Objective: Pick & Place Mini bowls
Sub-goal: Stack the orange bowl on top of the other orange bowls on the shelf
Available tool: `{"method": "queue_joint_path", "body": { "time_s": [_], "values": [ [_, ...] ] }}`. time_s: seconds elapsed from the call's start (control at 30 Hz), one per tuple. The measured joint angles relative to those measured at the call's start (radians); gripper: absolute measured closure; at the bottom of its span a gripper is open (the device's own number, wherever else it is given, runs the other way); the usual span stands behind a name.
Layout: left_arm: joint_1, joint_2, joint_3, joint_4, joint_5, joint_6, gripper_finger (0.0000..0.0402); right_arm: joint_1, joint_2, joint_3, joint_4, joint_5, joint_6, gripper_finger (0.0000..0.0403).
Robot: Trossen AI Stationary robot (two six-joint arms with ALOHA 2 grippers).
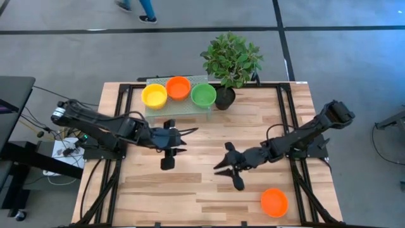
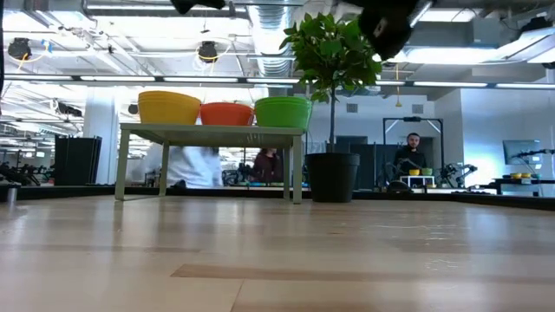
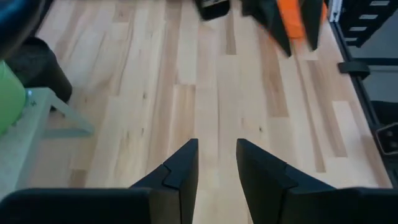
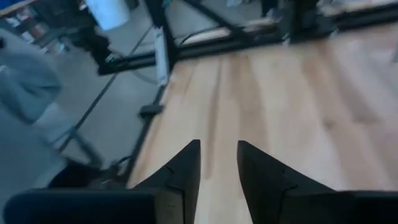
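High view: three glossy plastic mini bowls (image 1: 178, 88) sit on the far-edge shelf (image 1: 177, 106), one orange bowl (image 1: 274, 202) waits near the counter's (image 1: 190, 190) front edge, both claws apart, empty.

bowls: orange 2 (image 1: 178, 87) (image 1: 274, 202); yellow 1 (image 1: 154, 95); green 1 (image 1: 203, 95); plant 1 (image 1: 230, 61)

A: What kind of place is this?

B: It looks like a robotics lab in a big open hall. The ceiling (image 2: 130, 43) has bare ducts, pipes and long strip lights.

A: Anything else?

B: Yes. Behind the wooden table (image 1: 202, 190), at about 2 o'clock in the low view, a person (image 2: 412, 156) sits at another workstation (image 2: 520, 182). From above, at 12 o'clock, the grey floor (image 1: 63, 50) has dark marked lines.
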Motion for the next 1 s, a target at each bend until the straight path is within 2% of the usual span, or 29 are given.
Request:
{"method": "queue_joint_path", "body": {
  "time_s": [0.1,0.27,0.33,0.43,0.53,0.63,0.83,1.0],
  "values": [
    [-0.014,-0.025,-0.03,-0.001,0.001,-0.016,0.0291,0.041,0.004,0.06,-0.12,0.0,0.107,0.0295],
    [-0.017,-0.077,-0.111,0.003,-0.006,-0.045,0.0291,0.079,0.074,0.191,-0.35,-0.009,0.374,0.0292],
    [-0.017,-0.096,-0.146,0.004,-0.037,-0.074,0.0291,0.093,0.11,0.243,-0.447,-0.07,0.521,0.0291],
    [-0.017,-0.13,-0.204,0.014,-0.052,-0.098,0.0291,0.122,0.173,0.306,-0.546,-0.221,0.727,0.0291],
    [-0.017,-0.161,-0.26,0.033,-0.052,-0.099,0.0291,0.164,0.221,0.337,-0.565,-0.345,0.874,0.0291],
    [-0.017,-0.193,-0.312,0.071,-0.052,-0.101,0.0291,0.202,0.253,0.34,-0.568,-0.409,1.026,0.0291],
    [-0.017,-0.243,-0.368,0.113,-0.052,-0.125,0.0291,0.271,0.254,0.341,-0.737,-0.398,1.223,0.0291],
    [-0.017,-0.257,-0.367,0.143,-0.051,-0.126,0.0291,0.344,0.203,0.341,-0.962,-0.31,1.43,0.0291]
  ]
}}
